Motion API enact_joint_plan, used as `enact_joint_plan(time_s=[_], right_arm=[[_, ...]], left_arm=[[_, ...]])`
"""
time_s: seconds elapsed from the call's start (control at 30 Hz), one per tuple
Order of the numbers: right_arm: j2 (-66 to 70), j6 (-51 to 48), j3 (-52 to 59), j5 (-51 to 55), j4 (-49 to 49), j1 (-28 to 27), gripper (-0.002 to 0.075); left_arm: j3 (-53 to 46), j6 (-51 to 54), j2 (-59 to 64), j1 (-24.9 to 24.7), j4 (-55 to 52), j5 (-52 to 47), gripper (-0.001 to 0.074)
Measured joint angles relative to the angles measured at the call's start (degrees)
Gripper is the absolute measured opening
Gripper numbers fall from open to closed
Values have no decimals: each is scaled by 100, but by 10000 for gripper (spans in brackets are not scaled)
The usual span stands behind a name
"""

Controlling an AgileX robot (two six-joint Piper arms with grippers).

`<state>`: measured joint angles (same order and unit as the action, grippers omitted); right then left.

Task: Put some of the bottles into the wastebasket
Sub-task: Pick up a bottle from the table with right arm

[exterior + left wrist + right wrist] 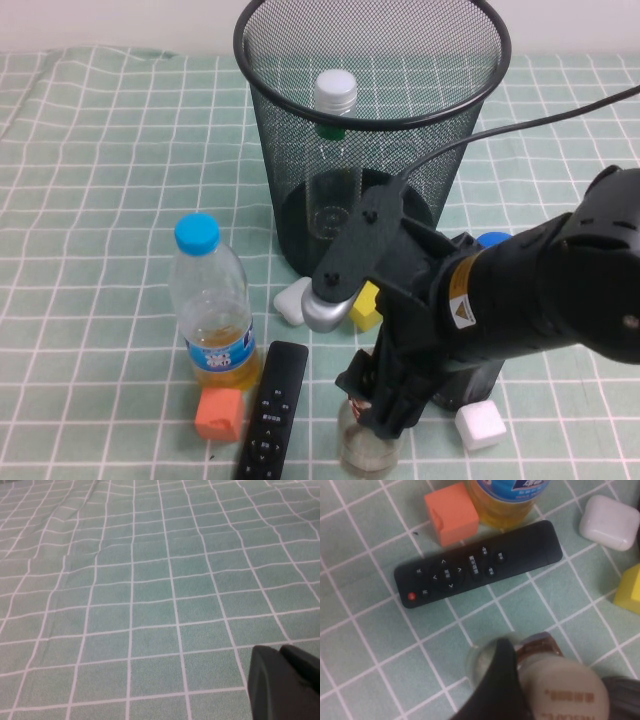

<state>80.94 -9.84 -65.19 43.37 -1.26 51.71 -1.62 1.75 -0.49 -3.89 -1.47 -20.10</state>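
Slim bottle (333, 105) already upright inside the wastebasket (300, 150). Now reaching for the squat bottle (560, 687) on the cloth beside the remote (477, 565): right gripper (385, 410) straddling its beige cap, jaws wide, not yet clamped. Next: close, lift clear of the rim. Cap lettering too blurred, perhaps Nescafé. Left gripper (287, 682) parked, shut

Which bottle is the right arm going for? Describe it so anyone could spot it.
Start at the black wastebasket, then come to the table's near edge. Right of the remote, under the right gripper, stands a squat clear bottle. Unlike its neighbour, it has a beige cap.
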Motion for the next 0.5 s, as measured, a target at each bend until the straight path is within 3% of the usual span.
enact_joint_plan(time_s=[0.5], right_arm=[[311,-3,0,78,-90,0,514]], left_arm=[[0,0,0,0,0,0,-4]])
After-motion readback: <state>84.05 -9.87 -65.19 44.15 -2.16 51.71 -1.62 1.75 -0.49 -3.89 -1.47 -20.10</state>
